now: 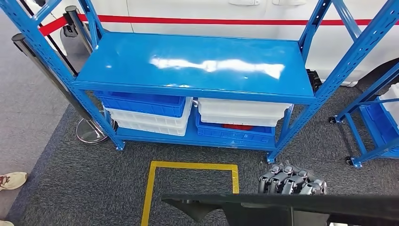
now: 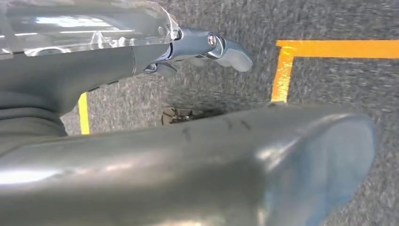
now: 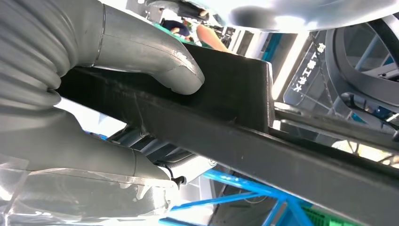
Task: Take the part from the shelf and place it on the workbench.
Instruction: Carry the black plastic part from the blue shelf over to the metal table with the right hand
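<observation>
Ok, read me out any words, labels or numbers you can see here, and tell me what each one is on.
Column of Chinese characters on a dark grey panel, right wrist view: too blurred to read.
Blue shelf, bins, black part: no text shows.
</observation>
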Robot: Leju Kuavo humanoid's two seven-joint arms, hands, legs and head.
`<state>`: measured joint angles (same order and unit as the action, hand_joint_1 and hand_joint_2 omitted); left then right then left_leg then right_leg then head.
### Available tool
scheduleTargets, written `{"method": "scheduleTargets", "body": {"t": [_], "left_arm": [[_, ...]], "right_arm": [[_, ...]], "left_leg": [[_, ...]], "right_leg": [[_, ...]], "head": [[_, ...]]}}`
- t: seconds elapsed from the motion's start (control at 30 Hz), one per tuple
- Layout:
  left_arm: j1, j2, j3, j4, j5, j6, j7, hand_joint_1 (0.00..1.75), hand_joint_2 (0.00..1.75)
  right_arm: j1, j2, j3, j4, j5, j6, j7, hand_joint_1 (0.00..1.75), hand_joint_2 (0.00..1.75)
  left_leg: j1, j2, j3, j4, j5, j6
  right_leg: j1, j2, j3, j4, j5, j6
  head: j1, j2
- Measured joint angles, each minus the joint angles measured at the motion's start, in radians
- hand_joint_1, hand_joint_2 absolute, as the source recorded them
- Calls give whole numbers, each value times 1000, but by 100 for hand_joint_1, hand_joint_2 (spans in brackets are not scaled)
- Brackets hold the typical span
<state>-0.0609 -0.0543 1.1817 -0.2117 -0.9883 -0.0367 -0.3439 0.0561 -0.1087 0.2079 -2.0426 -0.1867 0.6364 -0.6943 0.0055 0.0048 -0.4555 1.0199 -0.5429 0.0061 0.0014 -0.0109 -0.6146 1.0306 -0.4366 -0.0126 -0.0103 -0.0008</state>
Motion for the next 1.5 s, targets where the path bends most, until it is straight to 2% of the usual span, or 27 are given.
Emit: {"method": "scheduleTargets", "body": {"t": [0.03, 0.1, 0.17, 0.23, 0.27, 0.3, 0.33, 0.4, 0.47, 0.53, 0.63, 0.67, 0.73, 0.8, 0.83, 0.87, 0.9, 0.97, 1.03, 1.1, 1.17, 1.23, 1.3, 1.33, 1.37, 1.43, 1.5], "left_arm": [[-2, 0, -2, 0, -1, -1, 0, 0, 0], [-3, -1, -4, 0, -3, -4, 0, 0, 0], [-3, -1, -5, 0, -3, -8, 0, 0, 0], [-4, -1, -5, 0, -2, -8, 0, 0, 0], [-4, 0, -4, 0, -1, -7, 0, 0, 0], [-4, 0, -4, 0, 0, -6, 1, 0, 0], [-3, 0, -4, 0, 1, -5, 1, 0, 0], [-3, 0, -4, 0, 3, -3, 2, 0, 0], [-6, 1, -4, 0, 5, 0, 3, 0, 0], [-10, 2, -4, 0, 6, 4, 3, 0, 0], [-9, 9, -2, -1, 8, 15, 4, 0, 0], [-8, 11, 0, -1, 11, 21, 5, 0, 0], [-9, 12, 5, -2, 18, 38, 9, 0, 0], [-7, 12, 13, -3, 24, 54, 14, 0, 0], [-6, 12, 16, -3, 24, 61, 16, 0, 0], [-5, 12, 18, -3, 24, 67, 18, 0, 0], [-5, 12, 21, -4, 24, 74, 18, 0, 0], [-7, 11, 24, -4, 22, 87, 19, 0, 0], [-9, 10, 27, -4, 20, 94, 19, 0, 0], [-6, 9, 30, -4, 16, 93, 17, 0, 0], [-5, 8, 30, -4, 5, 81, 13, 0, 0], [-10, 7, 30, -4, -6, 64, 9, 0, 0], [-14, 8, 29, -4, -15, 48, 5, 0, 0], [-14, 8, 28, -4, -18, 42, 4, 0, 0], [-14, 9, 28, -4, -20, 39, 3, 0, 0], [-16, 8, 28, -4, -21, 37, 3, 0, 0], [-20, 7, 28, -4, -21, 37, 2, 0, 0]], "right_arm": [[-2, 3, 4, -1, 4, -6, 0, 161, 175], [-7, 6, 12, -5, 11, -24, 0, 161, 175], [-16, 8, 19, -8, 14, -46, 0, 161, 175], [-23, 9, 28, -9, 18, -70, 0, 161, 175], [-24, 10, 33, -9, 22, -83, 0, 161, 175], [-26, 10, 39, -9, 28, -96, 0, 161, 175], [-28, 10, 44, -9, 34, -109, 0, 161, 175], [-35, 10, 55, -10, 49, -130, 0, 161, 175], [-38, 10, 64, -12, 67, -144, 0, 161, 175], [-38, 10, 74, -15, 87, -158, 0, 161, 175], [-40, 10, 98, -24, 127, -185, 0, 161, 175], [-40, 11, 109, -28, 139, -194, 0, 161, 175], [-40, 10, 135, -32, 154, -207, 0, 161, 175], [-42, 8, 157, -31, 148, -213, 0, 161, 175], [-45, 5, 164, -30, 137, -212, 0, 161, 175], [-50, 1, 169, -28, 124, -208, 0, 161, 175], [-56, -3, 170, -25, 111, -201, 0, 161, 175], [-65, -12, 171, -19, 90, -180, 0, 161, 175], [-72, -21, 171, -11, 79, -153, 1, 161, 175], [-81, -27, 171, -1, 74, -134, 1, 161, 175], [-95, -31, 172, 11, 74, -135, 1, 161, 175], [-110, -33, 175, 29, 75, -154, 1, 161, 175], [-122, -34, 187, 49, 75, -179, 1, 161, 175], [-127, -34, 196, 59, 75, -189, 1, 161, 175], [-132, -34, 207, 68, 75, -196, 1, 161, 175], [-142, -34, 231, 88, 74, -203, 2, 161, 175], [-149, -31, 258, 111, 75, -203, 3, 161, 175]], "left_leg": [[-2, 0, 15, -30, -9, 2], [0, 2, 10, -43, 3, 9], [6, 6, -2, -50, 22, 17], [5, 8, -21, -48, 36, 21], [5, 8, -30, -46, 42, 21], [5, 8, -38, -43, 46, 20], [5, 7, -44, -39, 48, 19], [5, 0, -52, -30, 48, 14], [3, -12, -62, -20, 49, 5], [3, -23, -74, -16, 55, -8], [5, -30, -91, 6, 40, -24], [5, -26, -109, 42, 16, -27], [7, -18, -169, 169, -48, -33], [7, -15, -213, 268, -75, -36], [7, -12, -211, 264, -60, -37], [7, -7, -189, 221, -29, -36], [7, 7, -153, 149, 9, -34], [1, 40, -97, 27, 52, -26], [-5, 47, -87, -7, 57, -14], [-3, 29, -92, -10, 65, -1], [1, 14, -96, -16, 74, 13], [1, -4, -102, -17, 80, 22], [-1, -25, -108, -15, 84, 25], [-1, -37, -110, -12, 85, 25], [-2, -50, -111, -9, 85, 24], [-2, -75, -113, -4, 84, 21], [-1, -96, -121, 3, 85, 12]], "right_leg": [[-1, -1, -1, 0, 7, 6], [-2, 0, -7, 2, 10, 19], [-4, 4, -35, 61, -39, 28], [-11, 7, -84, 191, -121, 37], [-13, 7, -101, 248, -147, 41], [-15, 7, -102, 272, -152, 43], [-17, 7, -83, 256, -139, 44], [-20, 19, 1, 129, -84, 41], [-20, 44, 65, 15, -56, 34], [-17, 49, 74, -9, -58, 28], [-22, 24, 73, -22, -49, 9], [-23, 15, 73, -28, -45, 2], [-20, -3, 70, -28, -43, -5], [-17, -21, 68, -27, -43, -6], [-16, -30, 68, -25, -44, -6], [-16, -38, 68, -24, -44, -6], [-15, -45, 69, -21, -46, -4], [-10, -58, 68, -16, -49, 2], [-5, -73, 66, -13, -49, 10], [-6, -81, 65, -11, -52, 20], [-11, -49, 49, 28, -86, 30], [-14, -8, -2, 140, -153, 35], [-15, 2, -51, 248, -192, 35], [-15, 4, -55, 258, -182, 34], [-15, 7, -42, 232, -155, 32], [-15, 42, 17, 111, -84, 24], [-16, 81, 55, 23, -55, 17]], "head": [[0, 0], [1, 0], [3, 0], [5, 0], [5, 0], [5, 0], [5, 0], [5, 0], [5, 0], [4, 0], [3, 0], [1, 0], [-2, 0], [-2, 0], [-2, 0], [-2, 0], [-2, 0], [-2, 0], [-1, 0], [-1, 0], [0, 0], [0, 0], [1, 0], [1, 0], [1, 0], [0, 0], [0, 0]]}}
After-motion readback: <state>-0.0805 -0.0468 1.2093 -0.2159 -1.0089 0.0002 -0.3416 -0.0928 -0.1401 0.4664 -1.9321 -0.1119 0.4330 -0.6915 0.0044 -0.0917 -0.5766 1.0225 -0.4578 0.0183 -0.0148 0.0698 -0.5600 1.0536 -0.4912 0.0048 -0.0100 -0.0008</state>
